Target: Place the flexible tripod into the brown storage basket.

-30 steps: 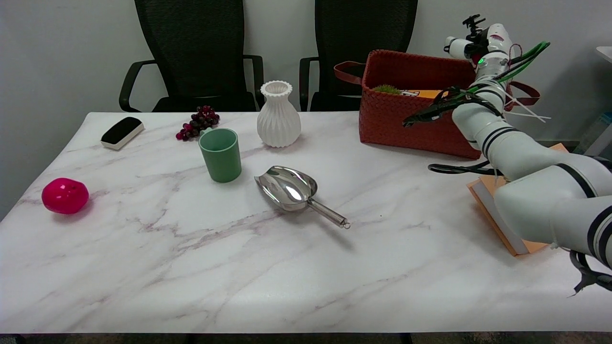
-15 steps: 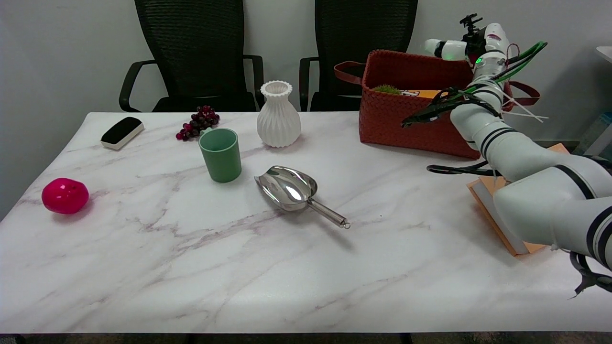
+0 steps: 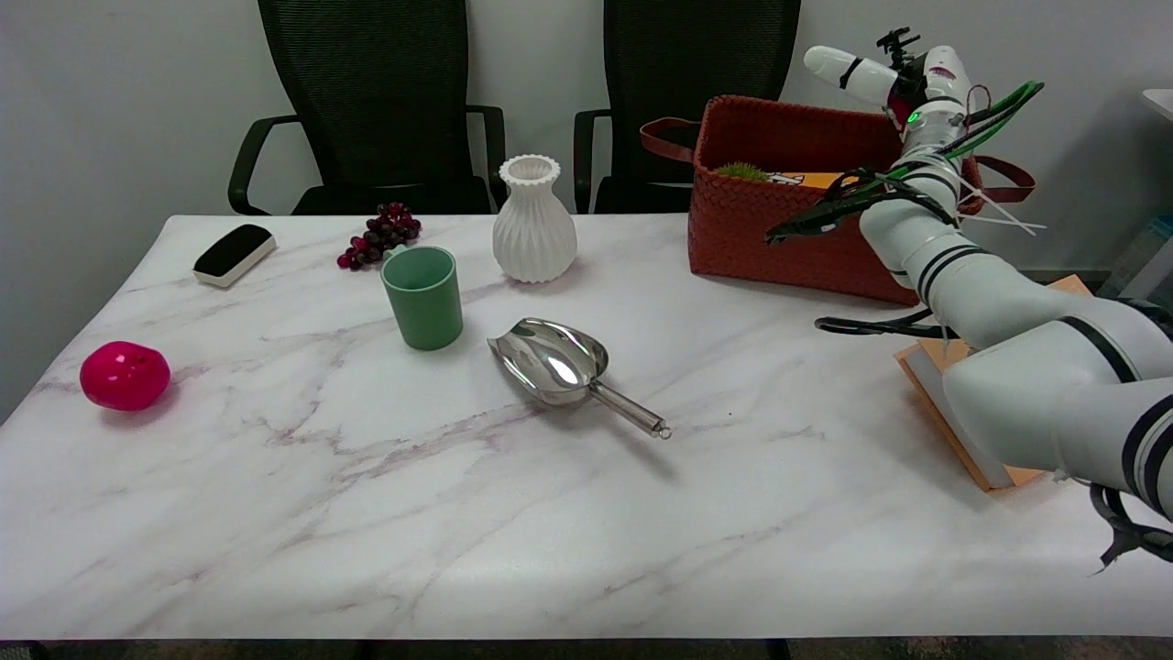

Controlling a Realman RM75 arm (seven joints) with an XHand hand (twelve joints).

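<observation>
Swung since earlier frame: white tripod leg tip, now up-left | white-and-black flexible tripod (image 3: 857, 73) gripped aloft in right hand (image 3: 921, 82), long axis near-level, leftward | directly above right end of brown woven storage basket (image 3: 779, 220) on bench | lower, then release.

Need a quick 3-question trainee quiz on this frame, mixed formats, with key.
1. True or false: the green cup lies on its side.
2. Which sits nearest the table's left edge? A. metal scoop B. pink ball C. white vase
3. Fill in: an orange item and a green tuft show inside the ____.

Key: 1 false, it stands upright. 2 B. 3 brown storage basket.
</observation>
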